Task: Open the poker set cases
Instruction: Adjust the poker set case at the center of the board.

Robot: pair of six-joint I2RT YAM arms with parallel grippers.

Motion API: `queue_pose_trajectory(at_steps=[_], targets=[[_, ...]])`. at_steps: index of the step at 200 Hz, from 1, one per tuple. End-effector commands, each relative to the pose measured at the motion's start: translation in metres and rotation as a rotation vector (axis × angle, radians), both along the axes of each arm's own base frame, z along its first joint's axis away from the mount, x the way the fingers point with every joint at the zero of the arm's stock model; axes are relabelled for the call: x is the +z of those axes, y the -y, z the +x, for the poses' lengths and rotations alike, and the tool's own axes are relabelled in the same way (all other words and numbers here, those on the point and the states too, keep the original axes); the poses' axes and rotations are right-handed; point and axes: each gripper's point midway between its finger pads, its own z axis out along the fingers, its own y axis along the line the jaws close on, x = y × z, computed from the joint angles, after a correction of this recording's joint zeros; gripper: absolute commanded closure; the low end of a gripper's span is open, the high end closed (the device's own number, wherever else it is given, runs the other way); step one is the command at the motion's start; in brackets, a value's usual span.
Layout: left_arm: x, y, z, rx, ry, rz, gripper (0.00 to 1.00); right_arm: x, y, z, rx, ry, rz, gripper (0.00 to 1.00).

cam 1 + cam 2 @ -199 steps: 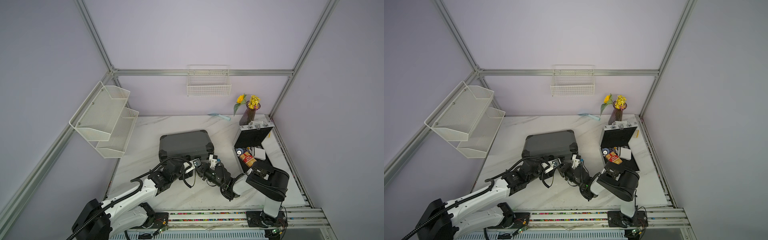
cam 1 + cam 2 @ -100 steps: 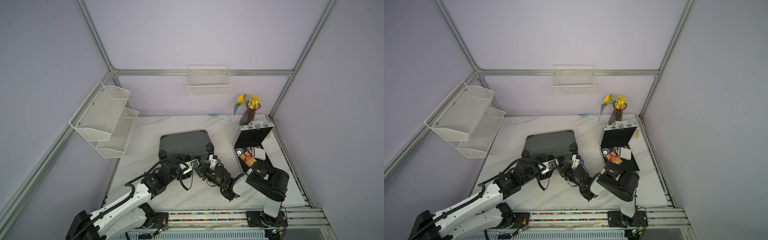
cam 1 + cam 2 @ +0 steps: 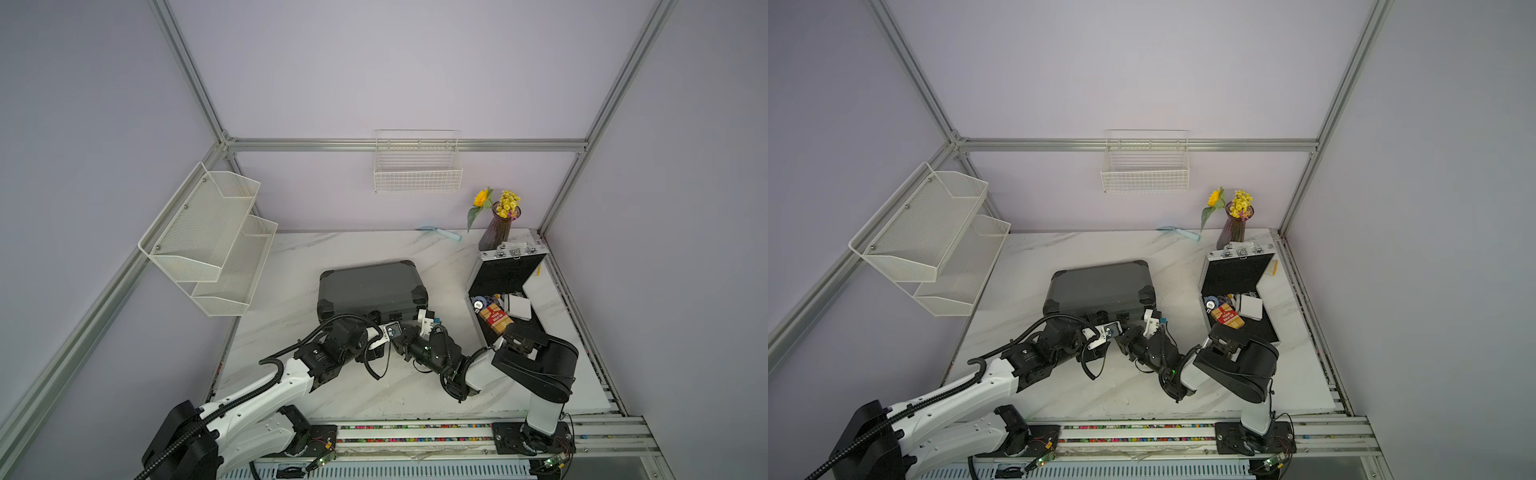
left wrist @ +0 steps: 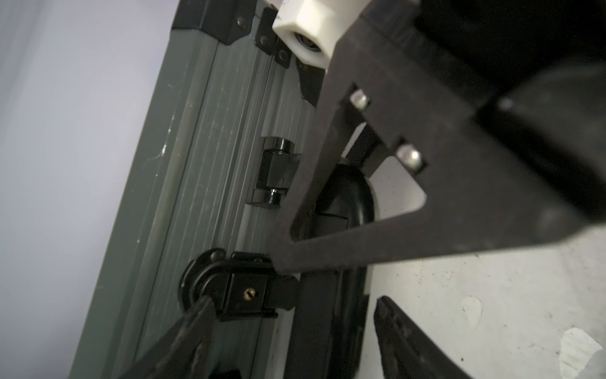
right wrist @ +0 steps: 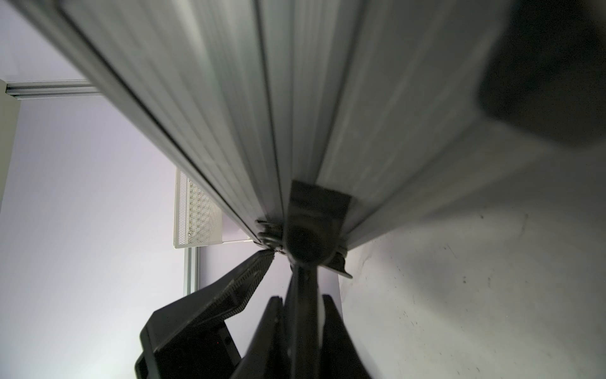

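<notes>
The larger dark grey poker set case (image 3: 372, 286) (image 3: 1100, 284) lies shut mid-table. The smaller silver case (image 3: 511, 251) (image 3: 1241, 251) stands open at the right, black-lined lid up. Both grippers are at the grey case's front side (image 4: 203, 164). My left gripper (image 4: 295, 302) (image 3: 380, 320) is open; one finger (image 4: 193, 331) is by the handle's black bracket (image 4: 242, 292), and the case's handle runs between the jaws. My right gripper (image 5: 301, 298) (image 3: 405, 330) is shut on that thin black handle (image 5: 301, 315) just below its pivot.
The open silver case holds a red card box (image 3: 496, 318), a white box (image 3: 519, 306) and chips. A flower vase (image 3: 496, 226) stands behind it, and a light blue tool (image 3: 440, 233) lies by the back wall. A wire basket (image 3: 417, 174) and mesh shelves (image 3: 216, 237) hang on the walls.
My left arm has shifted its elbow while its gripper stays at the grey case's front, and its jaws have widened a little. The right arm has not moved.
</notes>
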Motion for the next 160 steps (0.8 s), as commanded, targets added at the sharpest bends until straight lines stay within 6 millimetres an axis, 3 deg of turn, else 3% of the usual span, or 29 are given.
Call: queue_pose_trajectory(at_steps=[1,63,114,160], targets=[[0.033,0.007,0.017,-0.024,0.114,0.003,0.22,0.131,-0.001,-0.023,0.079,0.256,0.378,1.0],[0.066,0.012,0.006,-0.07,0.179,-0.096,0.23,0.131,0.0,-0.024,0.075,0.259,0.374,1.0],[0.048,0.008,0.014,-0.04,0.16,-0.034,0.23,0.133,0.002,-0.024,0.076,0.262,0.378,1.0],[0.052,0.008,0.024,-0.012,0.183,-0.04,0.22,0.136,0.002,-0.025,0.079,0.274,0.379,1.0]])
